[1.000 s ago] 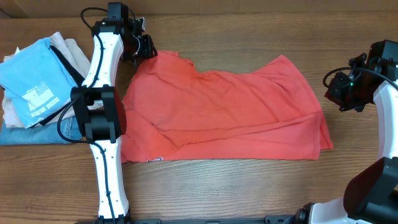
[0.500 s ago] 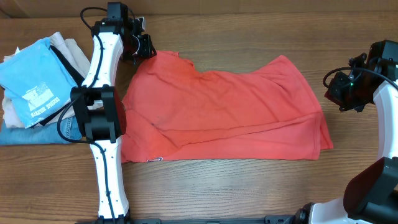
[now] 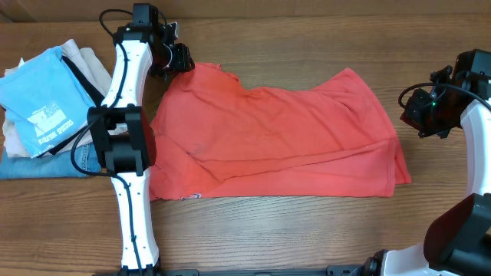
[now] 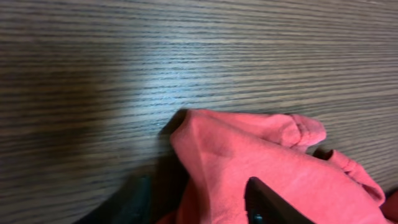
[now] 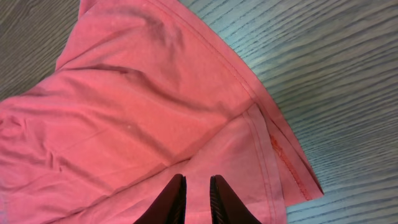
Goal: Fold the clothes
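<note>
Condition at inspection: the coral T-shirt (image 3: 284,138) lay spread across the middle of the wooden table (image 3: 307,238). It was partly folded, with a long crease running left to right and a doubled near edge. A small tag (image 3: 192,196) showed at its near-left corner. The pile of folded garments (image 3: 23,153), topped by a light blue shirt (image 3: 38,100), stood at the far left, apart from the work.

Change over the preceding second: the left gripper had opened wider. The overhead views otherwise matched; neither arm nor any part of the cloth had shifted.

Left gripper (image 3: 175,60): positioned at the shirt's far-left corner. Its wrist view showed two dark fingers spread apart with fabric between them, with the corner poking out beyond onto bare wood. The cloth was not actually pinched.

Right gripper (image 3: 418,115): positioned just off the shirt's right edge. Its wrist view showed the fingers (image 5: 173,198) drawn almost together with nothing between them, above the layered right hem (image 5: 273,143).

Assessment: the left gripper's opening suggested a step in progress, not a pause. The fold appeared only part done. In my judgement the next move called for the right claw to spread and take the right hem, so both far corners could be carried together; a one-sided pull risked skewing the existing crease.
</note>
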Controlling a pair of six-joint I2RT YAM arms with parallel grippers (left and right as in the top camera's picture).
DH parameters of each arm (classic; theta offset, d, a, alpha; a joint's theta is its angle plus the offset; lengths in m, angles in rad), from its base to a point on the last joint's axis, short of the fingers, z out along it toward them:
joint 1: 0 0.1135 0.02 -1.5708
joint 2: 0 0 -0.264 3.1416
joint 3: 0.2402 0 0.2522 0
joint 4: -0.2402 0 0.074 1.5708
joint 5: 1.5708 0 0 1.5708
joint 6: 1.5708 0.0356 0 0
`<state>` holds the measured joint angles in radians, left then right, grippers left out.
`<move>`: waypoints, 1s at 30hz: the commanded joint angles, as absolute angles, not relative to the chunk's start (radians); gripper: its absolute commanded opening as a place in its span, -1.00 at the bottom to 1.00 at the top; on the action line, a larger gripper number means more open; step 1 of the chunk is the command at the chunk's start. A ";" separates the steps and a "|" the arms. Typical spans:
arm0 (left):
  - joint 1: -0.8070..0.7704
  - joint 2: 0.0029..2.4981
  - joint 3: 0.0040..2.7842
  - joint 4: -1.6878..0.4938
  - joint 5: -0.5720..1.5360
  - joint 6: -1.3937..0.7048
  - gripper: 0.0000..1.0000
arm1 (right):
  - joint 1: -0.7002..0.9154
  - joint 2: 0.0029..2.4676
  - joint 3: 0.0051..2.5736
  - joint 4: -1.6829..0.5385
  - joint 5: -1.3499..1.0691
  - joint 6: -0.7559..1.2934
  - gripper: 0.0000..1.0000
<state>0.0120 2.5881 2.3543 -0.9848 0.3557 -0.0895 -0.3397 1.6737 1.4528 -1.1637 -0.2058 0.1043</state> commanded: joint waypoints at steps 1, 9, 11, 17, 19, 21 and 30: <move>-0.001 2.613 2.352 -0.991 0.315 -0.075 0.05 | -0.341 1.666 1.465 -1.161 -0.215 0.100 -0.66; -0.012 2.613 2.338 -0.990 0.303 -0.074 -0.33 | -0.341 1.666 1.465 -1.161 -0.215 0.100 -0.66; -0.017 2.617 2.338 -0.990 0.303 -0.074 -0.31 | -0.341 1.666 1.465 -1.161 -0.215 0.100 -0.66; -0.027 2.629 2.338 -0.990 0.303 -0.074 -0.56 | -0.341 1.666 1.465 -1.161 -0.215 0.100 -0.66; -0.027 2.629 2.339 -0.986 0.304 -0.074 -0.65 | -0.341 1.666 1.465 -1.159 -0.215 0.100 -0.66; -0.025 2.627 2.339 -0.991 0.304 -0.076 -0.78 | -0.341 1.666 1.465 -1.152 -0.215 0.100 -0.72; -0.014 2.549 2.342 -1.059 0.295 -0.142 -0.92 | -0.340 1.666 1.465 -1.032 -0.231 0.096 -0.81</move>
<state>-0.0193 2.6026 2.3474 -1.0420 0.3084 -0.1074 -0.3397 1.6737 1.4528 -1.0554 -0.2115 0.1032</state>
